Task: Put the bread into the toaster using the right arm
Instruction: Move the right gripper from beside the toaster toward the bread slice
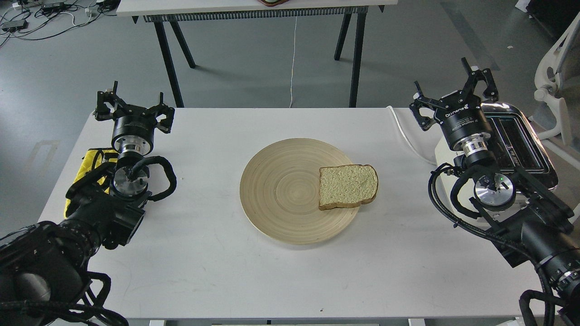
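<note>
The bread (348,186) lies at the wooden plate's (281,190) 3 o'clock edge, mid-surface (217,271); the toaster (521,140) sits at 3 o'clock, partly hidden behind the right arm (507,199); right gripper (453,93) and left gripper (134,106) fingers apart, empty; yellow cloth (93,165) at 9 o'clock

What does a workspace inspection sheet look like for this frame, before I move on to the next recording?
Surface: white rectangular table, a few small specks.
Job's things: pale sandwich bread slice with brown crust lies flat on the right edge of the round tan wooden plate, overhanging its rim; cream-white chrome-topped toaster at the table's right edge, partly behind the right arm.
Clutter: yellow cloth-like item under the left arm.
Grippers: left gripper open, empty; right gripper open, empty.
Cables: white toaster cord on the table; a thin white cable on the floor.
Surroundings: grey floor, second table, white chair.
</note>
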{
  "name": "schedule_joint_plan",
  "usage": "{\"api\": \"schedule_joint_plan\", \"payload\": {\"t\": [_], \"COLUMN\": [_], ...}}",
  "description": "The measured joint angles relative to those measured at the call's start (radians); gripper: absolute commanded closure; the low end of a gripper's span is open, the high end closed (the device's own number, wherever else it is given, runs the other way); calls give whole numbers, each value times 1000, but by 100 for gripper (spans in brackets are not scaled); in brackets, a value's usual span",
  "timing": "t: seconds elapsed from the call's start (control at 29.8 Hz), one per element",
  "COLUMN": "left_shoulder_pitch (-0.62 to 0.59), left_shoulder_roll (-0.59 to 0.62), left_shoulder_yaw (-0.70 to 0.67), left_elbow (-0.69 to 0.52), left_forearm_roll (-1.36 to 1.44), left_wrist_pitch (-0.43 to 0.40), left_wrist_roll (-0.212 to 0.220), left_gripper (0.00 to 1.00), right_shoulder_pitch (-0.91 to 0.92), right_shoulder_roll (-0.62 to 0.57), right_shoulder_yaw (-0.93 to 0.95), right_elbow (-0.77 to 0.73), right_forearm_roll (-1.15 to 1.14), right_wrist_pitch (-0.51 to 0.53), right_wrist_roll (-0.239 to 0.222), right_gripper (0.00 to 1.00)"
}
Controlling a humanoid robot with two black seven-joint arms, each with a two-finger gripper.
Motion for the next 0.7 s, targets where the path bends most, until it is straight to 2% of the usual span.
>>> {"api": "schedule_joint_plan", "payload": {"t": [0.34,0.47,0.57,0.7], "left_shoulder_pitch": [0,0,1,1], "left_shoulder_roll": [2,2,2,2], "left_shoulder_yaw": [1,1,1,1], "left_elbow": [0,0,0,0], "left_forearm_roll": [0,0,0,0], "left_wrist_pitch": [0,0,0,0], "left_wrist_roll": [1,0,0,0], "left_gripper": [0,0,0,0], "right_shoulder_pitch": [21,60,94,101], "right_shoulder_roll": [0,-13,-40,-67], "right_shoulder_yaw": [-69,-132,-179,-243], "right_elbow": [14,44,109,212], "right_forearm_roll": [-19,-139,-345,-691], "right_wrist_pitch": [0,-15,-143,-405], "right_wrist_roll": [3,5,6,-3], "right_gripper": [0,0,0,0]}}
